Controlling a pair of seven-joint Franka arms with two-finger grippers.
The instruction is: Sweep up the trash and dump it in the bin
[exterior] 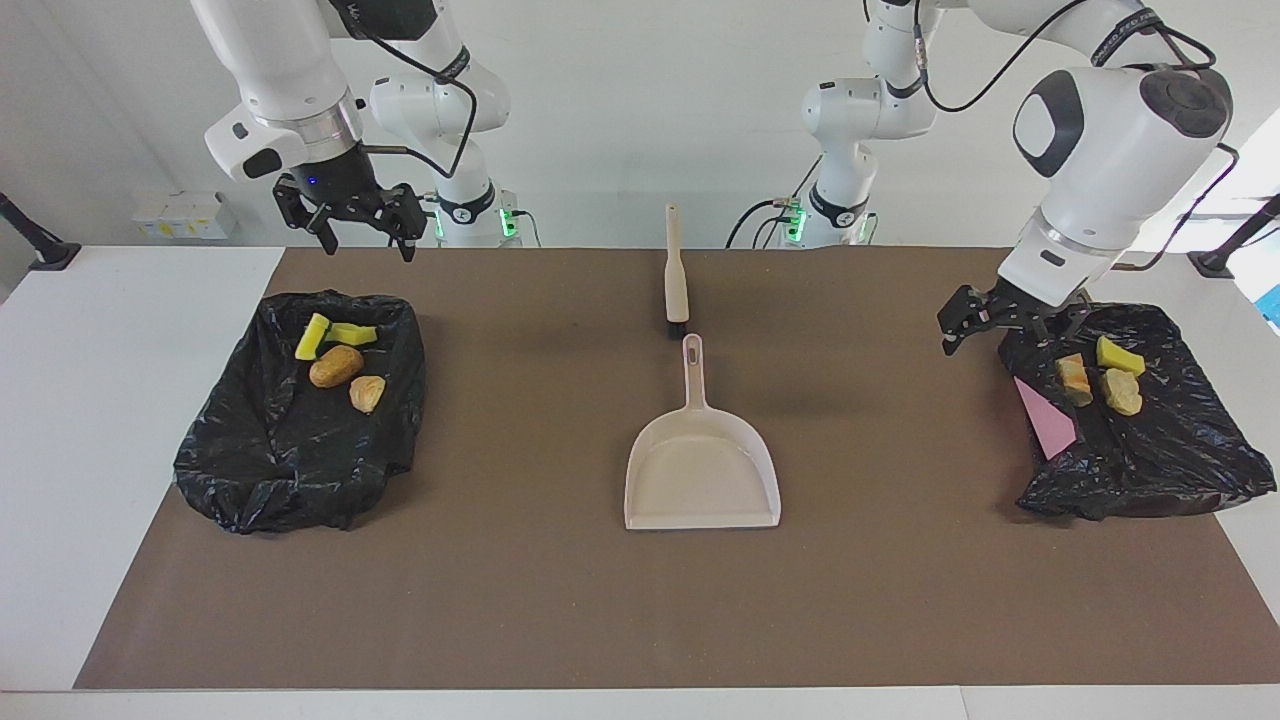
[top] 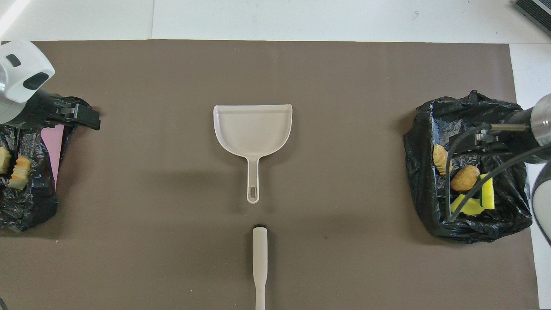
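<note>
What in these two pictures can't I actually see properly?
- Overhead view: the bin at the left arm's end is cut off by the edge; the left gripper covers its rim.
- Overhead view: the brush handle runs off the bottom edge.
- Overhead view: cables cross the trash in the other bin.

beige dustpan, beige brush, black bin bags, yellow-green trash
</note>
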